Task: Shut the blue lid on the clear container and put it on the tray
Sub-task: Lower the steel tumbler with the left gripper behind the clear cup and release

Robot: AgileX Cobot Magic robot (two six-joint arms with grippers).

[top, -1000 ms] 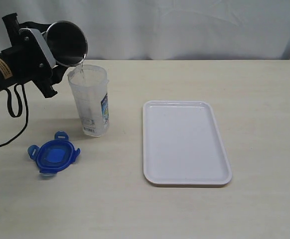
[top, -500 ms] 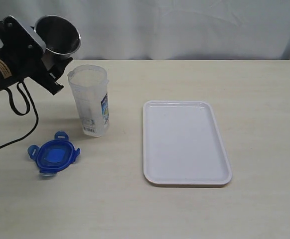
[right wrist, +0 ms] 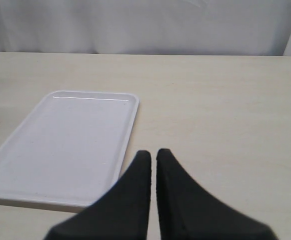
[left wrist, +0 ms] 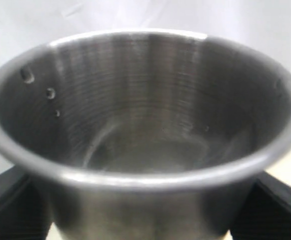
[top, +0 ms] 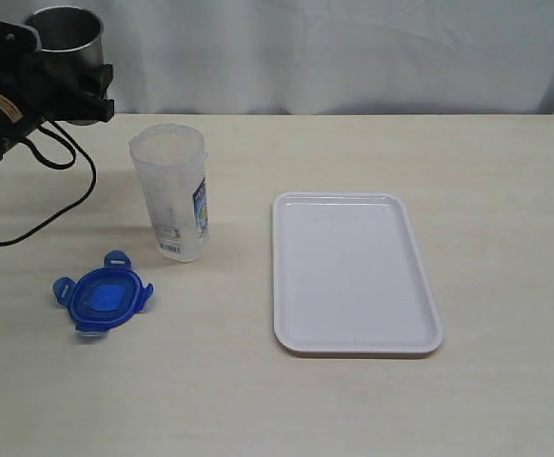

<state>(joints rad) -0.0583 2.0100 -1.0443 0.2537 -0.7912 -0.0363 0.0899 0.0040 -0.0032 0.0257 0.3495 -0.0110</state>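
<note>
- The clear container (top: 172, 195) stood upright on the surface (top: 258, 409) with its mouth open and no lid on it; its blue-and-white label faced roughly 4 o'clock in the exterior view.
- The blue lid (top: 103, 299) lay flat on the surface at about 7 o'clock from the container, near it but not touching, with its snap flaps spread outward.
- The tray (top: 353, 271) sat at about 4 o'clock from the container, well apart from it, with its long sides running toward 12 and 6 o'clock. Nothing rested on it.
- You had the left jaws spread wide and clamped on the outside of a steel cup (top: 66, 33), at about 11 o'clock from the container and lifted off the surface.
- The cup was upright with its mouth up; in the left wrist view its inner wall (left wrist: 145, 125) carried a few drops, and a dark finger showed on either side of it.
- A black cable (top: 68, 186) hung from your left arm and looped over the surface at about 9 o'clock from the container.
- Your right jaws were closed with only a thin slit between the fingers (right wrist: 135, 200), and they held nothing. They hung over bare surface just beside the tray's rim (right wrist: 130, 135).
- A white curtain (top: 353, 57) closed off the far side at 12 o'clock.
</note>
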